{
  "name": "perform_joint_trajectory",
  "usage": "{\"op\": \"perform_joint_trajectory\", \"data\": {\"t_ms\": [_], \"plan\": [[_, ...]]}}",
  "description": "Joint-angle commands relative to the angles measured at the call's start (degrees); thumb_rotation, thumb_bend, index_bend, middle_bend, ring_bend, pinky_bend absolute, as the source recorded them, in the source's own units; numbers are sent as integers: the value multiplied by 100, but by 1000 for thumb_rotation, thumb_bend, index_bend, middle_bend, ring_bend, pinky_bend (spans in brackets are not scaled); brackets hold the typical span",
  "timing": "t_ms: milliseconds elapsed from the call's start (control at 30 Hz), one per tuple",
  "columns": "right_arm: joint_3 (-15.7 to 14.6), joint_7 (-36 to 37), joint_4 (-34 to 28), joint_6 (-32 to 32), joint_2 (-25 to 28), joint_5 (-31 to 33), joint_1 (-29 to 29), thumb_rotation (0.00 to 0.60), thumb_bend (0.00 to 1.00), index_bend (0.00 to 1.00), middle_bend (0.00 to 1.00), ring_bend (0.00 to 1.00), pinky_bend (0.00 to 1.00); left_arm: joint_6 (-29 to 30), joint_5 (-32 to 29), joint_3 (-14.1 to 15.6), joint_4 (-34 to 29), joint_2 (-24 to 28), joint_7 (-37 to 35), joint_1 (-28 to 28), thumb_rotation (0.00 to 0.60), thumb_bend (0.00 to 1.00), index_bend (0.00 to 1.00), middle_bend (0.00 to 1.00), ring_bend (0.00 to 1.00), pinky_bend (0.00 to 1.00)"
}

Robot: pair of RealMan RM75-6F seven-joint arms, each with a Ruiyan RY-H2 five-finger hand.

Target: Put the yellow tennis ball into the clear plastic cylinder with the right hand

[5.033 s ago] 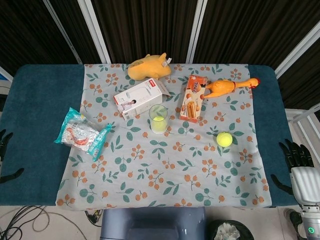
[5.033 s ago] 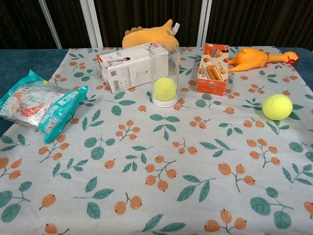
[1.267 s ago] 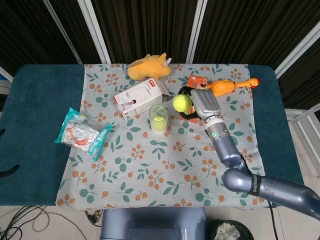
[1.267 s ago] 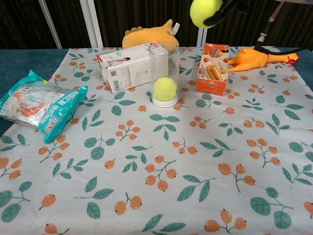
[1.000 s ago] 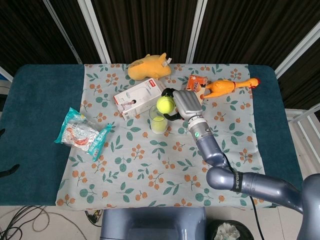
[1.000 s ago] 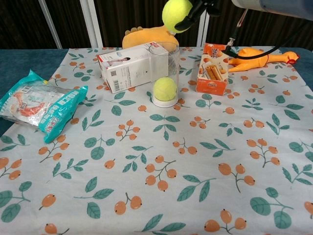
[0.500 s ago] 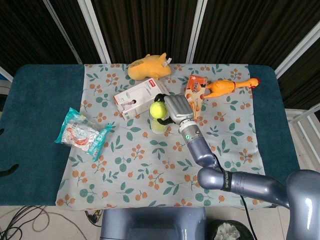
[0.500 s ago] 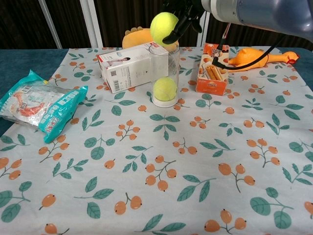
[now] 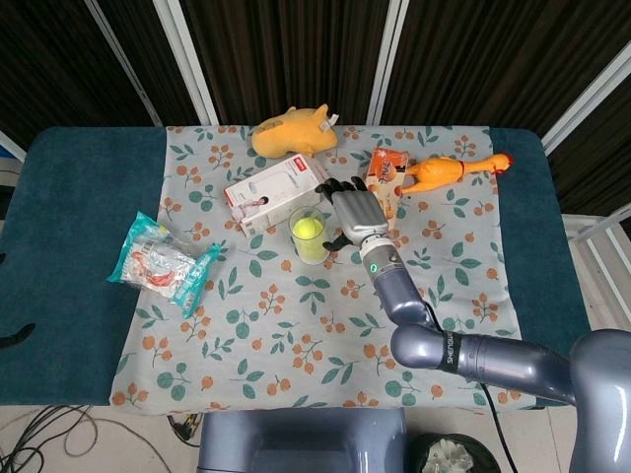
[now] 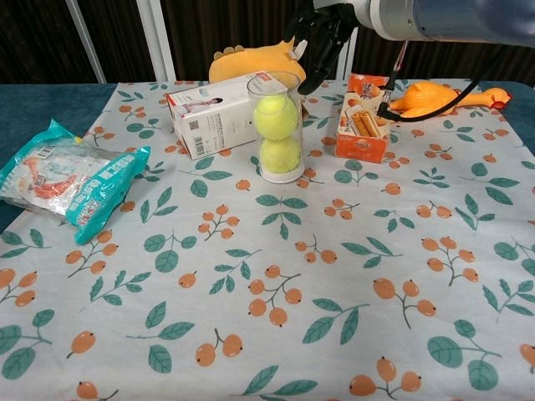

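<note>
The clear plastic cylinder (image 10: pixel 277 125) (image 9: pixel 309 235) stands upright on the flowered cloth, next to the white box. Inside it a yellow tennis ball (image 10: pixel 276 116) (image 9: pixel 308 230) rests on top of a second yellow ball (image 10: pixel 280 154). My right hand (image 10: pixel 320 38) (image 9: pixel 355 215) hovers just above and to the right of the cylinder's rim, fingers spread and holding nothing. My left hand is out of sight in the chest view, but its fingers show at the left edge of the head view.
A white box (image 10: pixel 219 112) lies left of the cylinder, a yellow plush toy (image 10: pixel 255 61) behind it. A biscuit box (image 10: pixel 364 117) and a rubber chicken (image 10: pixel 440 98) lie to the right. A teal snack bag (image 10: pixel 68 180) sits at far left.
The ball left my right hand and dropped into the cylinder onto the other ball. The hand's fingers opened and it stays just beside the rim.
</note>
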Motion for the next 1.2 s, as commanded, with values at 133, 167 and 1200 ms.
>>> {"op": "perform_joint_trajectory", "data": {"t_ms": [133,167,1200], "plan": [[134,158,-290,165,280,-45,-87,600,235,204,132,146,0,3,-5,1,2,-6,31,1,600,0,87,0,0,59],[170,240,-407,234,398,-134,-162,600,235,204,132,146,0,2,-9,0,0,-6,36,2,600,0,87,0,0,59],[-2933,1974,-785,4312,2204,-6634,-5513,600,235,201,132,84,0,41,171,110,-94,-155,428,-19,600,0,86,0,0,59]]}}
